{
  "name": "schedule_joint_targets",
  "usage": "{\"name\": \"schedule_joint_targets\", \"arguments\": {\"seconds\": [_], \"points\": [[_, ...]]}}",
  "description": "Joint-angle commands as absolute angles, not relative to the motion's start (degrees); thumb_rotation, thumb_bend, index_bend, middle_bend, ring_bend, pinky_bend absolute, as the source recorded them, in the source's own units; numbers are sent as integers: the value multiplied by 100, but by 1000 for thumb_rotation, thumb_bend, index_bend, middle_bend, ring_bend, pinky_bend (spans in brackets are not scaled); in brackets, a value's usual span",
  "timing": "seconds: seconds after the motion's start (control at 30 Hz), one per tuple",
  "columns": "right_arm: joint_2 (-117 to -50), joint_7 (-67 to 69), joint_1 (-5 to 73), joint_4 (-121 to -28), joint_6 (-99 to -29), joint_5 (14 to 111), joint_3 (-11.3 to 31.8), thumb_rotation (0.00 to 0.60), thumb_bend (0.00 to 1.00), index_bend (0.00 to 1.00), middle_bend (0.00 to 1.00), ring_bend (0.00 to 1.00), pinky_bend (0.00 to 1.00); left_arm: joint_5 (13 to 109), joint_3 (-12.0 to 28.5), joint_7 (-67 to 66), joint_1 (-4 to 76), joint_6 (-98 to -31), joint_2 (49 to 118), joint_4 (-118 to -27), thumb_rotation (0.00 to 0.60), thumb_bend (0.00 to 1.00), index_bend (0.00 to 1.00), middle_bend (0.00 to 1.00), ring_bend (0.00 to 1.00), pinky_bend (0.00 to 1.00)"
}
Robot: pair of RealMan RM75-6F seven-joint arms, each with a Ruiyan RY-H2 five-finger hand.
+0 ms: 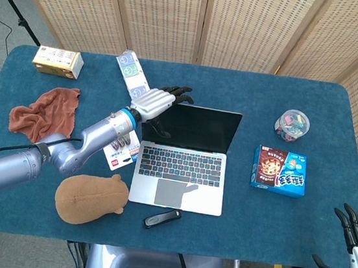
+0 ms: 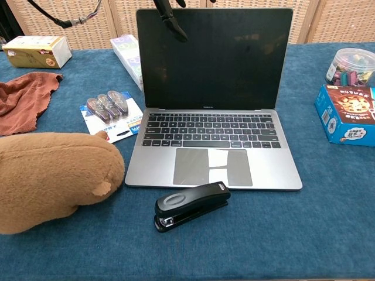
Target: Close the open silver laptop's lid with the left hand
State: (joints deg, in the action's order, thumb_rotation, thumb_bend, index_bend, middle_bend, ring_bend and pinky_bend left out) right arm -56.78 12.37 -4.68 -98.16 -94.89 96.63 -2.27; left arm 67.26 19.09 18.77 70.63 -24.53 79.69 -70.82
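The silver laptop (image 1: pixel 183 161) sits open at mid-table, its dark screen (image 2: pixel 215 58) upright and facing me. My left hand (image 1: pixel 158 103) hovers at the lid's top left corner, fingers spread and reaching past the top edge, thumb in front of the screen. In the chest view only a dark fingertip (image 2: pixel 173 22) shows against the screen's upper left. The hand holds nothing. My right hand (image 1: pixel 356 244) stays raised at the table's near right corner, fingers apart and empty.
A brown plush (image 1: pixel 90 197), a black stapler (image 1: pixel 161 217) and a pack of correction tapes (image 1: pixel 120 145) lie left and in front of the laptop. A white box (image 1: pixel 132 71) sits behind the hand. A blue snack box (image 1: pixel 279 170) and a clear tub (image 1: pixel 292 124) stand right.
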Motion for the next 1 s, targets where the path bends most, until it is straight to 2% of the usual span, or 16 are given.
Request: {"name": "schedule_joint_targets", "arguments": {"seconds": [0.03,0.53,1.0], "points": [[-5678,1237,-465,-9816,-9485,9661,-226,600,183,0,0,0,61,6800,1903,1960,7066,-2431,7997,-7062,600,92,200,17,20,108],[-5645,1223,-522,-9830,-9614,9752,-243,600,183,0,0,0,61,6780,1947,2360,7006,-2244,7797,-7594,600,92,242,28,55,109],[-5640,1053,-561,-9917,-9705,9923,-286,600,183,0,0,0,61,6392,1839,1965,6877,-2500,7369,-8533,600,93,254,38,71,116]]}}
